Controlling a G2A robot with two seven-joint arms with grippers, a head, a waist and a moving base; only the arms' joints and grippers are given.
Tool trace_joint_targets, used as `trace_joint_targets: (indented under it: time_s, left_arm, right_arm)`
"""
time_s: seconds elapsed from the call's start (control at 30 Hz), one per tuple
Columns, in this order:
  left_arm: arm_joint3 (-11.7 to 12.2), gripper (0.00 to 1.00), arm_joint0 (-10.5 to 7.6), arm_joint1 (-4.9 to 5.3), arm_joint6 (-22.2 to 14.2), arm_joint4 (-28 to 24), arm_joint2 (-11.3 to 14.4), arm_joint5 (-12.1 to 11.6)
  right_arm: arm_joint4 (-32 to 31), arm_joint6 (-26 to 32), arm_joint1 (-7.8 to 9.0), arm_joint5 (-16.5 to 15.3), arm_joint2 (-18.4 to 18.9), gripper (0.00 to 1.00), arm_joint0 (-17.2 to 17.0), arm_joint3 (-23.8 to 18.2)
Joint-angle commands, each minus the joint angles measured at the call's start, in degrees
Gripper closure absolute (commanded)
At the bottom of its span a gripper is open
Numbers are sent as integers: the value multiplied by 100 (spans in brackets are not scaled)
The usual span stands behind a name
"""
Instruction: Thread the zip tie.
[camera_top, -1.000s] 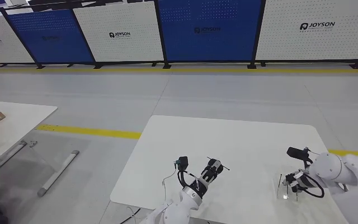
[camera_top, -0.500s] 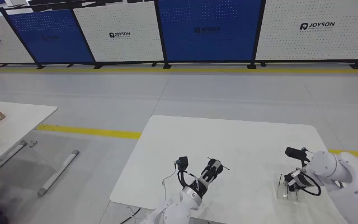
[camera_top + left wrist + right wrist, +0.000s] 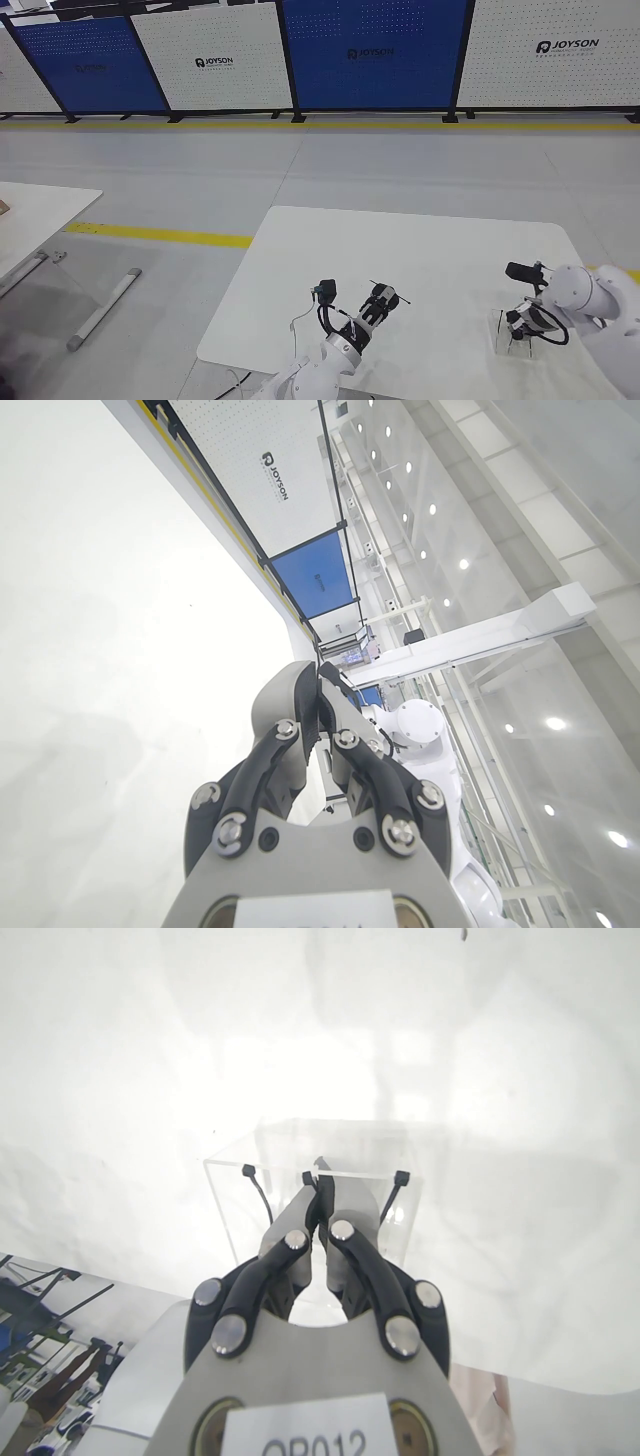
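Left gripper (image 3: 318,670): near 6 o'clock of the white table (image 3: 420,240), tips aimed toward 1 o'clock in the top view. Fingers pressed together, pads meeting, clamped on a thin black zip tie (image 3: 405,299). Strip crossing the tips, running from roughly 10 o'clock to 4 o'clock, both ends sticking out free.

Right gripper (image 3: 317,1178): over at 4 o'clock of the table, close to that edge, pointing down at a clear box (image 3: 225,1163). Fingers closed tight, pinching the middle zip tie (image 3: 308,1177) just below its head, right at the box rim. Flanked by a second zip tie (image 3: 248,1171) and a third zip tie (image 3: 401,1179), one on either side, both standing in the box with straps slanting down inside and heads resting at the rim. Neither of those touched by the fingers.

Clear box: sits on the table at 3 o'clock from the left gripper, well apart from it. Beyond the table at 12 o'clock: grey floor (image 3: 300,170) with a yellow line (image 3: 150,235), then blue and white pegboard panels (image 3: 375,55).
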Motion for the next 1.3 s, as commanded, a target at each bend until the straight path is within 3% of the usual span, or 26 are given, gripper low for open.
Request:
trace_joint_targets:
  time_s: [0.0,0.27,0.4,0.67,1.13,1.2,1.27]
  left_arm:
    - [0,100,0,0,0,0,0,0]
    - [0,100,0,0,0,0,0,0]
    - [0,100,0,0,0,0,0,0]
    - [0,100,0,0,0,0,0,0]
    - [0,100,0,0,0,0,0,0]
    - [0,100,0,0,0,0,0,0]
    - [0,100,0,0,0,0,0,0]
  right_arm:
    - [-29,0,20,0,-10,100,-7,-52]
    - [-152,0,212,0,344,100,-344,-607]
    - [-186,0,351,0,953,100,-767,-1106]
    - [416,-866,489,0,2756,100,-2351,-2281]
    - [416,-866,489,0,2756,100,-2351,-2281]
    - [413,-1028,475,-120,2685,100,-2435,-2314]
    - [204,-1243,474,0,2658,100,-2534,-2493]
